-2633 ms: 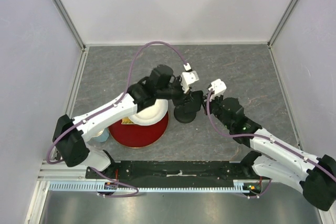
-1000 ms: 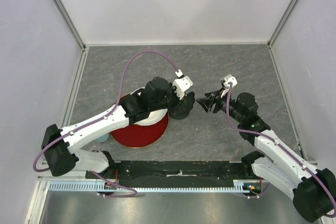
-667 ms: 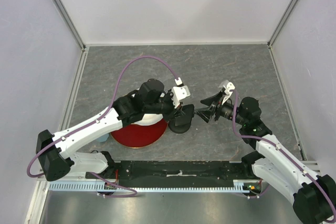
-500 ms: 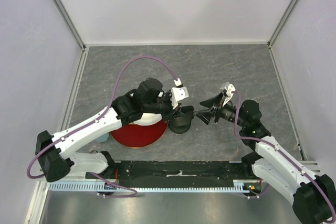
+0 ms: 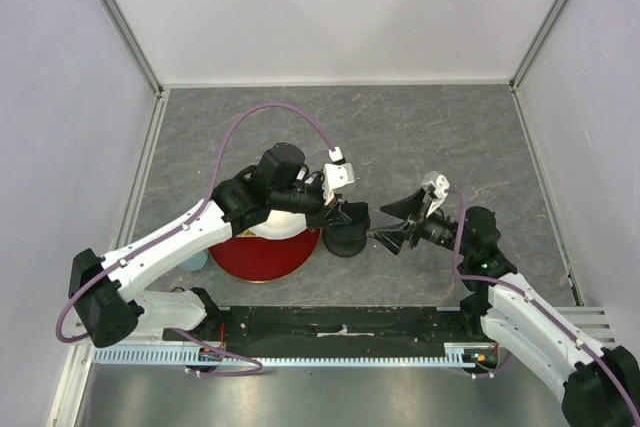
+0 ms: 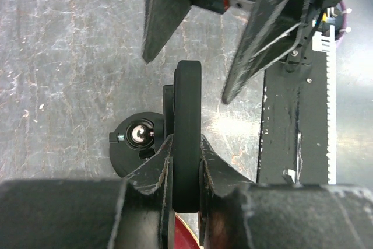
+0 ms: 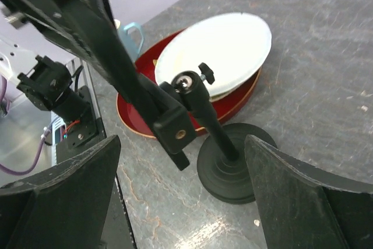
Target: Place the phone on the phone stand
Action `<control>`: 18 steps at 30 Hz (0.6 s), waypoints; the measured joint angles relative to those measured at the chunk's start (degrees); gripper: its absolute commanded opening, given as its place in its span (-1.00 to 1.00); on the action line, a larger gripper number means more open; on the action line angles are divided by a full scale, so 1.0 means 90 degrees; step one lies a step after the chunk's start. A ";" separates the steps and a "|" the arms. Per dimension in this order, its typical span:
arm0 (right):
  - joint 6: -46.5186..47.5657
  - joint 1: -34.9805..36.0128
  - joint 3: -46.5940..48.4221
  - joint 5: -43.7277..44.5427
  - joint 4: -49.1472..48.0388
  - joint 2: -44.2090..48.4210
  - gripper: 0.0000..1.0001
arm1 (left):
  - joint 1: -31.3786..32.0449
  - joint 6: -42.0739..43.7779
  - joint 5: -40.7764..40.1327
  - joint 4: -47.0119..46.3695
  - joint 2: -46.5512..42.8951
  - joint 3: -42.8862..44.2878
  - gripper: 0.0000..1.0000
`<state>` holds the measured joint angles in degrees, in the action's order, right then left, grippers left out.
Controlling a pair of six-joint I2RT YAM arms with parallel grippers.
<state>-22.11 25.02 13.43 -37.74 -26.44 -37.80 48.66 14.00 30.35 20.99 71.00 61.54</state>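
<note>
A grey, stone-patterned table [image 5: 430,137] sits inside a booth of pale walls [image 5: 330,7] with metal posts at the far corners. A black rail [image 5: 340,325] runs along the near edge.

Left of centre, a white plate [image 7: 221,45] rests on a larger red plate [image 5: 250,265]. A light blue cup [image 5: 195,259] sits just beside the red rim on its near left.

The phone stand [image 7: 233,170] stands upright on its round base just right of the plates, its post rising to a ball joint and a cradle.

The left gripper [image 5: 345,212] reaches over the plates and clamps the phone [image 6: 187,103] between both fingers [image 6: 152,173]. It holds the phone on edge above the stand's base, right against the cradle. Whether the phone is seated in the cradle cannot be told.

The right gripper [image 5: 392,223] hangs just right of the stand with its jaws spread wide. One jaw lies to each side of the phone's far end. It holds nothing, and as far as the wrist views show it touches neither phone nor stand.
</note>
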 measured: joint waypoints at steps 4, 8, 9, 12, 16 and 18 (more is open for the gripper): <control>0.0063 0.0000 0.0075 -0.0238 -0.0109 -0.0675 0.77 | 0.0002 0.0034 0.0277 0.0075 0.0012 -0.0002 -0.95; 0.0058 0.0007 0.0175 -0.0673 -0.0532 -0.1256 0.64 | 0.0005 0.0066 0.0529 0.0129 0.0051 -0.0002 -0.95; 0.0041 0.0012 0.0182 -0.0733 -0.0639 -0.1341 0.61 | -0.0002 0.0073 0.0571 0.0124 0.0063 0.0000 -0.95; -0.0019 0.0053 0.0197 -0.0971 -0.0971 -0.1588 0.53 | -0.0007 0.0102 0.0648 0.0121 0.0073 0.0000 -0.95; -0.0143 0.0214 0.0197 -0.1134 -0.1418 -0.1889 0.35 | -0.0007 0.0129 0.0714 0.0109 0.0109 0.0012 -0.95; -0.0226 0.0318 0.0197 -0.1151 -0.1632 -0.2013 0.18 | -0.0007 0.0136 0.0758 0.0090 0.0134 0.0015 -0.95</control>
<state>-24.14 27.88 15.20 -48.10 -41.12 -55.92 48.60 15.22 37.17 21.80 72.20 61.67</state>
